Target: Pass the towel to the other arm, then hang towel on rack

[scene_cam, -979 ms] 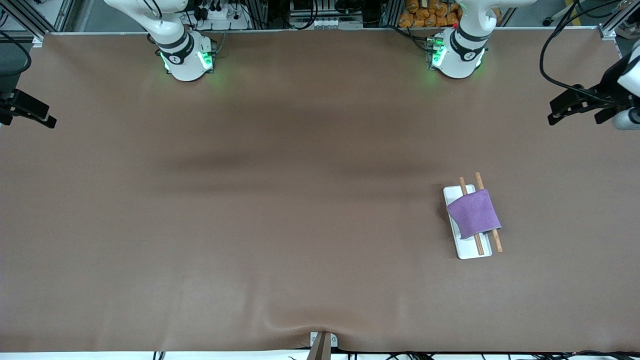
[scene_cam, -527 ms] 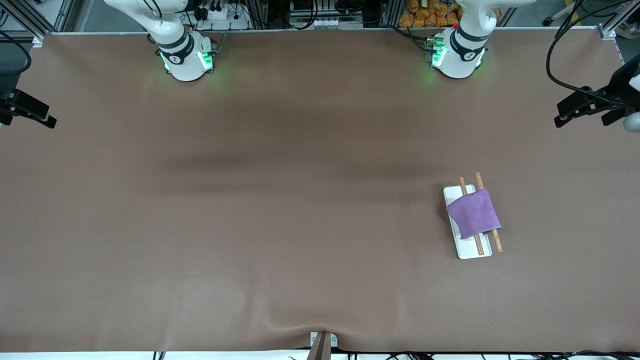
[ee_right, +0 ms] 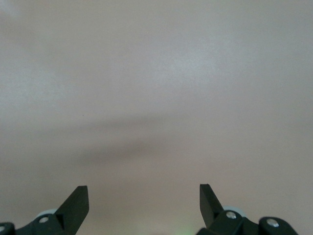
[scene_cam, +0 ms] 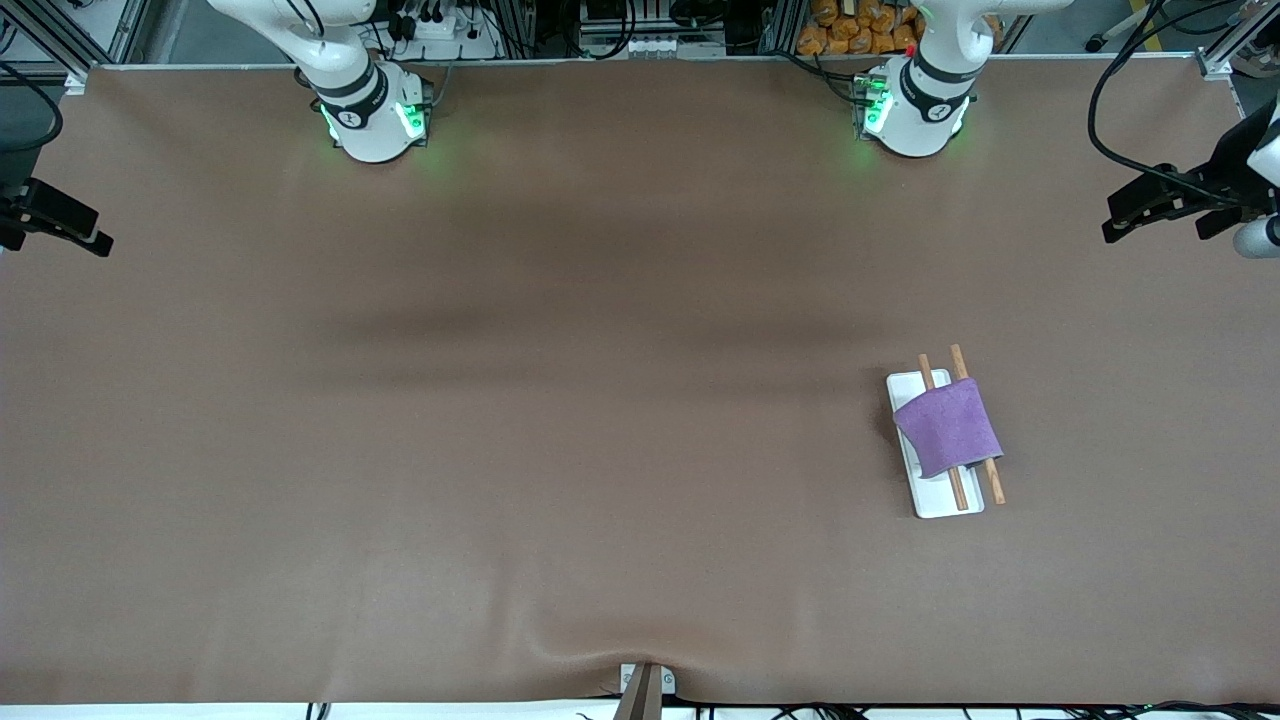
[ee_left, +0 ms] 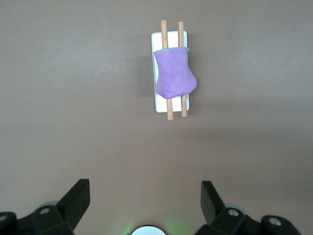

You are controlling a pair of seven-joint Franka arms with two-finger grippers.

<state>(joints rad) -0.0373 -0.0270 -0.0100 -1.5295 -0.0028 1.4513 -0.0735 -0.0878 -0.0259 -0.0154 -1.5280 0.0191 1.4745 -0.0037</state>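
Only the left gripper point(ee_left: 142, 205) has shifted slightly at the table's edge. Both it and the right gripper point(ee_right: 143, 205) are spread, empty. Towel point(scene_cam: 947, 426) hangs across the rack point(scene_cam: 940, 495), well below the left gripper, rods lengthwise

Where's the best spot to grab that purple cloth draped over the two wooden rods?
Probably the small purple microfibre towel is best pinched from above at its top fold between the white-based rack's two rods, where it bridges a gap; its sides hang limp.
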